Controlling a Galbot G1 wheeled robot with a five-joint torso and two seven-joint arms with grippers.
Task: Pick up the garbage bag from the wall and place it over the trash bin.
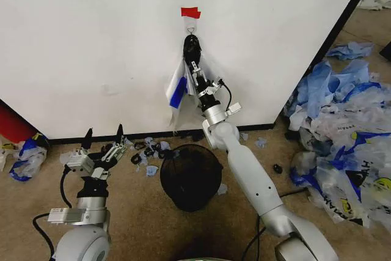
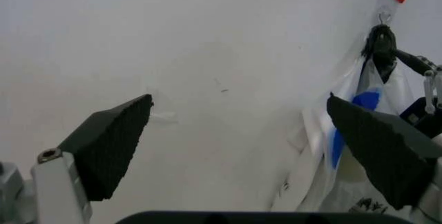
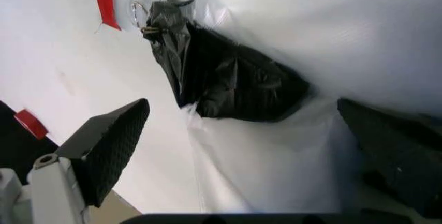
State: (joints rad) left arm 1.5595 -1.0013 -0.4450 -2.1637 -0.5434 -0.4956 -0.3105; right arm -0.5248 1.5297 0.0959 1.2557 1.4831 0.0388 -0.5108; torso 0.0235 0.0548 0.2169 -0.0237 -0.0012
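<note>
The garbage bag (image 1: 178, 93) hangs from a small metal hook (image 1: 191, 29) on the white wall (image 1: 91, 41), under a red tape patch (image 1: 190, 12). It is whitish with blue parts, and its top is a dark bunched knot (image 3: 228, 79). My right gripper (image 1: 195, 68) reaches up to it and stands open, with the knot and the see-through plastic (image 3: 276, 167) between its fingers (image 3: 111, 146). The black wire-mesh trash bin (image 1: 190, 175) stands on the floor below. My left gripper (image 1: 104, 131) is open and empty, low and left of the bin, facing the wall (image 2: 207, 53).
A big heap of blue-and-white bags (image 1: 348, 114) covers the floor at the right. Small plastic scraps (image 1: 149, 151) lie along the wall's black base strip. Another bag (image 1: 27, 154) and a red object (image 1: 12, 123) sit at the far left.
</note>
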